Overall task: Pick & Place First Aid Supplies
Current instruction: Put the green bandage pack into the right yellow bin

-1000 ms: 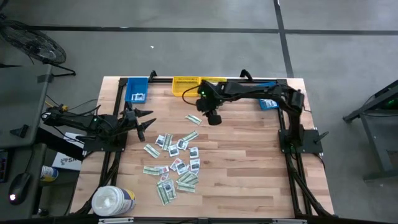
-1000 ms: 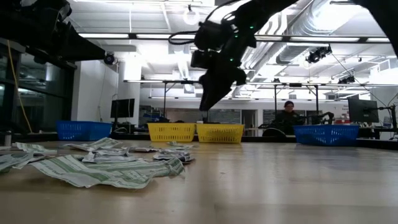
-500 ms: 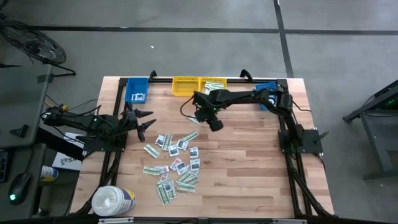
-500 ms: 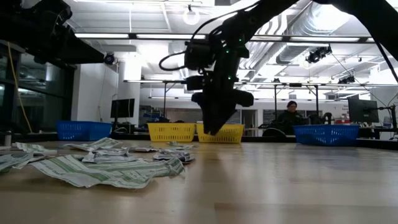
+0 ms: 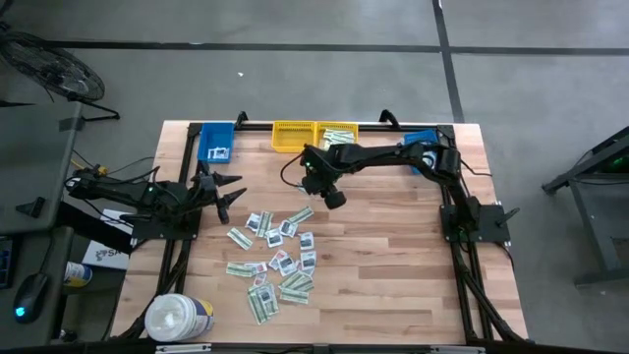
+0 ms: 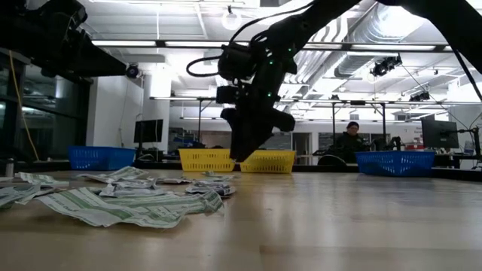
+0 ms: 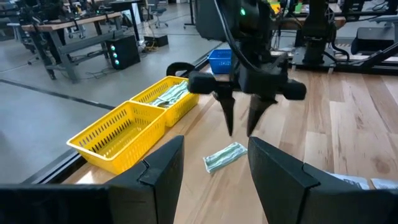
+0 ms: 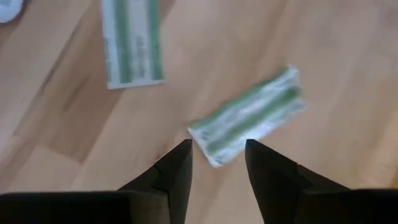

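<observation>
**Mostly unsorted: right gripper lines up over one green strip**

Leftmost, in from the wooden table's [image 5: 393, 256] edge just behind the left end of the packet pile [image 5: 277, 258], the left gripper [image 5: 228, 192] waits above the boards with its fingers spread and nothing between them. Behind it stands a blue bin [image 5: 216, 143] with a couple of white packets inside. At the near corner, left of the pile, sits a big white tub [image 5: 179, 317].

The pile itself lies loose on the boards: long pale strips with green stripes, mixed with smaller squarish white packets bearing dark or red marks. All are flat and slightly crumpled, and many overlap. By my count nearly all still need moving.

Just beyond the pile lies a single green-striped strip [image 8: 247, 118], apart from the others and skewed. The right gripper [image 5: 322, 192] hovers directly above it, fingers parted and empty, one tip either side of the strip's near end.

Behind that, the twin yellow bins [image 5: 314, 136] hold a few green strips in the right half only, so sorting looks barely begun. Farther right stands another blue bin [image 5: 421, 147].
</observation>
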